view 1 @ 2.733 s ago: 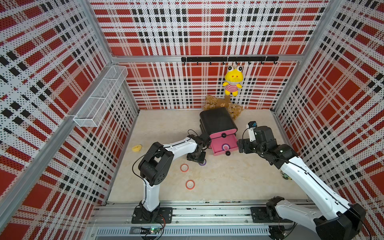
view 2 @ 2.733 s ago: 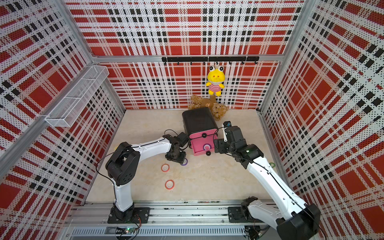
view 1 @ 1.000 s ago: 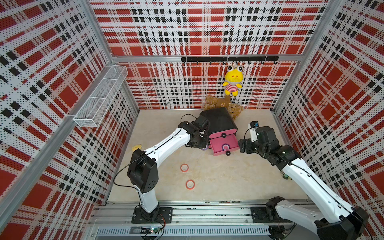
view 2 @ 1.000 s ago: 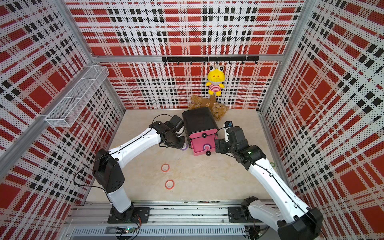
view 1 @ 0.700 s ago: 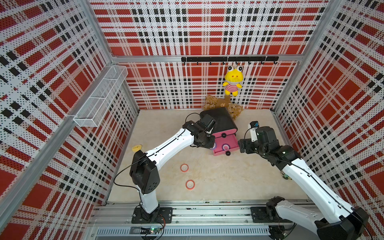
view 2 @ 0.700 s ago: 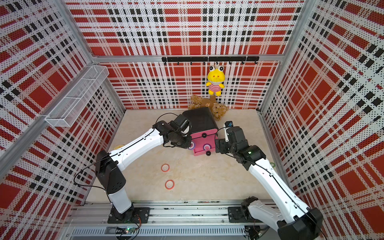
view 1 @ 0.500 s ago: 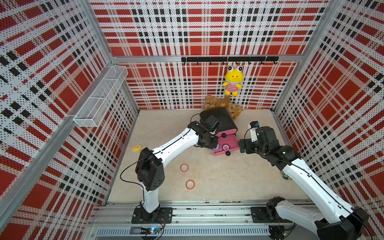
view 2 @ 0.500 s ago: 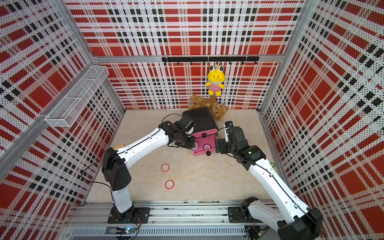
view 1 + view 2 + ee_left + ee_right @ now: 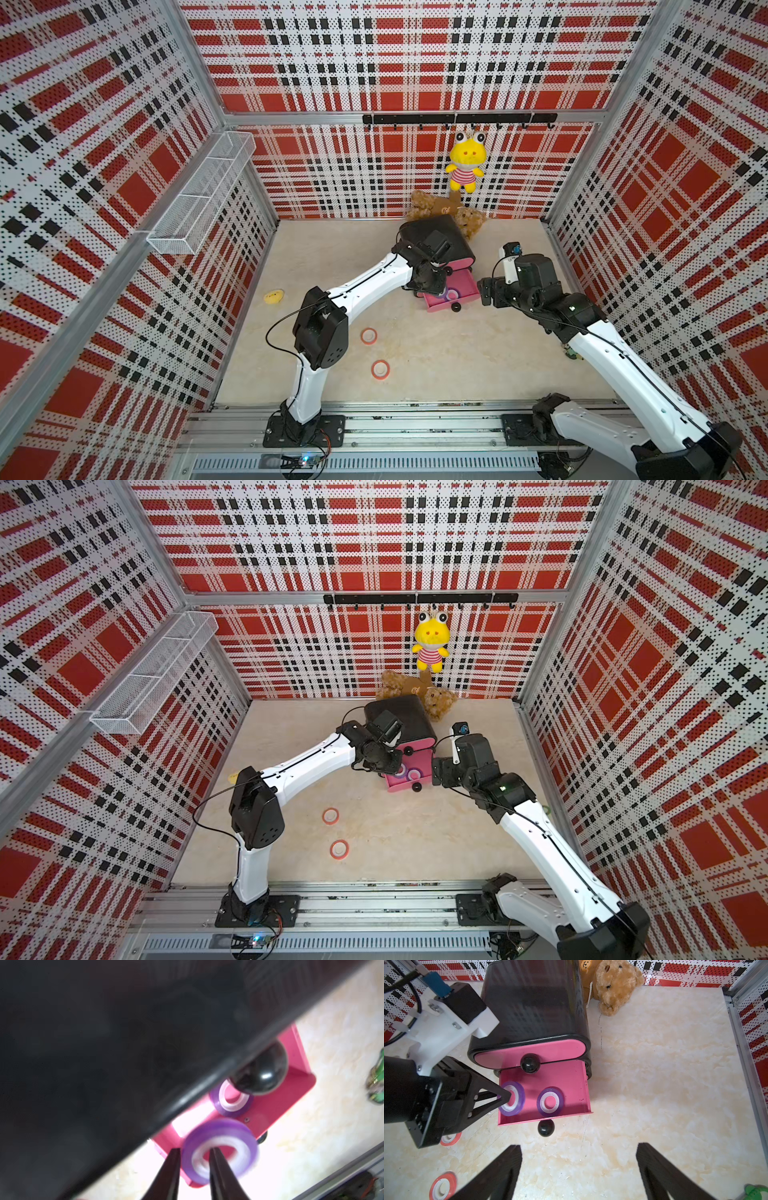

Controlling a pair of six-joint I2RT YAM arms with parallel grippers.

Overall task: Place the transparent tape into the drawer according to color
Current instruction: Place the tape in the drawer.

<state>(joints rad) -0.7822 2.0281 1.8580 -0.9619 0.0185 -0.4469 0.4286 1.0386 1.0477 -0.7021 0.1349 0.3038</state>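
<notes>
Nearest, well out in front of the cabinet (image 9: 419, 228), a red tape ring (image 9: 380, 369) and a second red tape ring (image 9: 368, 336) lie flat on the floor (image 9: 457, 365). At the cabinet's front the right gripper (image 9: 578, 1146) hovers, jaws wide and empty, before the open drawer (image 9: 571, 1076). The left gripper (image 9: 194, 1152) reaches into that drawer from beside the cabinet. One finger goes through the hole of a purple tape ring (image 9: 520, 1098) and the other sits outside its wall. The jaws stand slightly apart, and whether they pinch the ring or merely straddle it cannot be told. A second purple ring (image 9: 549, 1092) lies flat beside it in the same drawer.

So the step looks like the drop of the last purple ring. Next, I judge, the jaws should part fully and rise straight, lest the finger drag the ring out. Then the reds need their own drawer.

Count: two red rings, two purple, no yellow-orange in sight. There is one open drawer, one shut drawer (image 9: 550, 1051) above it, and a third not made out. Behind the cabinet are two brown plush toys (image 9: 469, 220), with one yellow doll (image 9: 466, 162) hanging farther back.
</notes>
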